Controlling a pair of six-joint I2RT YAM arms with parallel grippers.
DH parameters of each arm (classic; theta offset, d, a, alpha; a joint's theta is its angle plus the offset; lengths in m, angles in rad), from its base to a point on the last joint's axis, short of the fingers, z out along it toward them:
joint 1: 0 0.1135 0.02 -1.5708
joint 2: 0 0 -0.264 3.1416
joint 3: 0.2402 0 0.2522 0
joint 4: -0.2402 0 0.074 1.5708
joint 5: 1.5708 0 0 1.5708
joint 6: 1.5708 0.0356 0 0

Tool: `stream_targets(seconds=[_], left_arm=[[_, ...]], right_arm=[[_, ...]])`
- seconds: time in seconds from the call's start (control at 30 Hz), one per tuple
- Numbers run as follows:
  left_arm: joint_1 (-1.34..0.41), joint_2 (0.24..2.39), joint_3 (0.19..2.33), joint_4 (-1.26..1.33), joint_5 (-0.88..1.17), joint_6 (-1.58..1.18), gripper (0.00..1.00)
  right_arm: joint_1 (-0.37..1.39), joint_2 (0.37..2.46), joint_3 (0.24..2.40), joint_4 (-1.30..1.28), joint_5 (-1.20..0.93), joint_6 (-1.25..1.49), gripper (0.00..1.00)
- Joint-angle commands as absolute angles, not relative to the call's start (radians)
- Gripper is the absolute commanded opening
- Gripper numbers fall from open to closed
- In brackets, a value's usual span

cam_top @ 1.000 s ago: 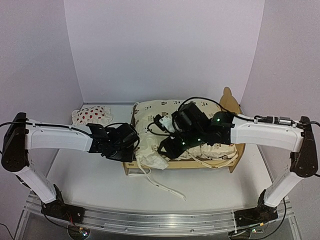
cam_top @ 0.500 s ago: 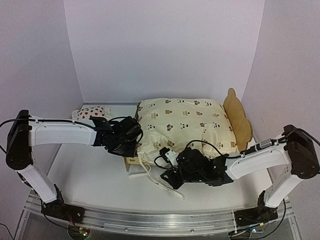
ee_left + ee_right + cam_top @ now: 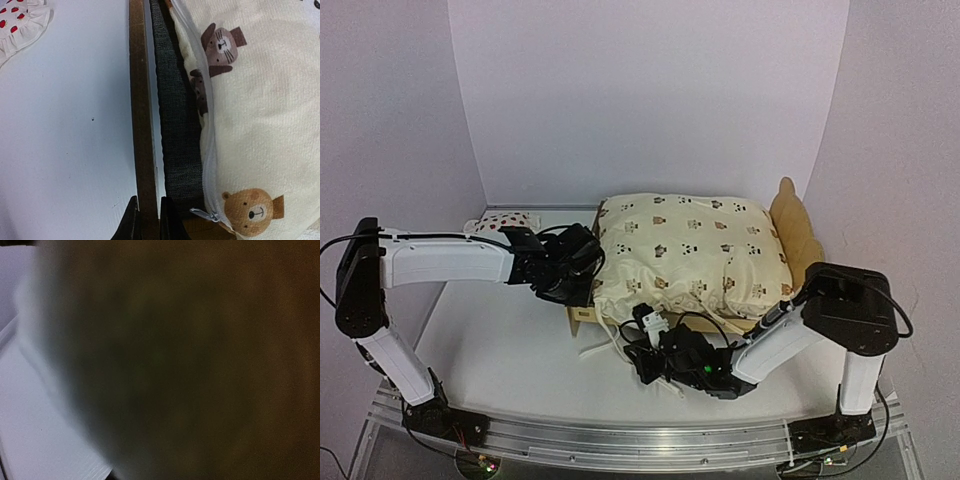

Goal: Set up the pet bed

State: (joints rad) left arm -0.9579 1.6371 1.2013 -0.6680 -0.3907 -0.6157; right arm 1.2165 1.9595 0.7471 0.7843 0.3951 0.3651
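Toward the far edge of the surface [image 3: 490, 350], near its middle, the pet bed [image 3: 792, 228] is found, with the soft cream cover [image 3: 690, 245] puffed up on top. The thin wooden side rail [image 3: 141, 110] is pinched tight by the left tool [image 3: 149, 222], so the bed is held in place. The right tool [image 3: 655, 360] is seen low by the bed's near side, close to the white ties [image 3: 595, 350]. Whether it is closed on anything cannot be told, because its own view is all blurry. For a good job, the rail should be gripped firmly. The cover should be tucked gently inside the rails, so nothing is dragged off.
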Motion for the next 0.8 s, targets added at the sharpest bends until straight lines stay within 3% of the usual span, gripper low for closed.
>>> stream_targets(seconds=[0.0,0.33,0.77], left_arm=[[-0.966,1.628,1.278,-0.612,-0.372,-0.496,0.00],[-0.960,1.636,1.269,-0.600,-0.343,-0.480,0.00],[-0.959,1.640,1.273,-0.600,-0.330,-0.472,0.00]], right_arm=[[1.232,2.044,0.772,1.033,0.493,0.372,0.25],[1.233,2.218,0.849,1.186,0.589,0.336,0.26],[1.234,2.351,0.963,1.235,0.687,0.360,0.37]])
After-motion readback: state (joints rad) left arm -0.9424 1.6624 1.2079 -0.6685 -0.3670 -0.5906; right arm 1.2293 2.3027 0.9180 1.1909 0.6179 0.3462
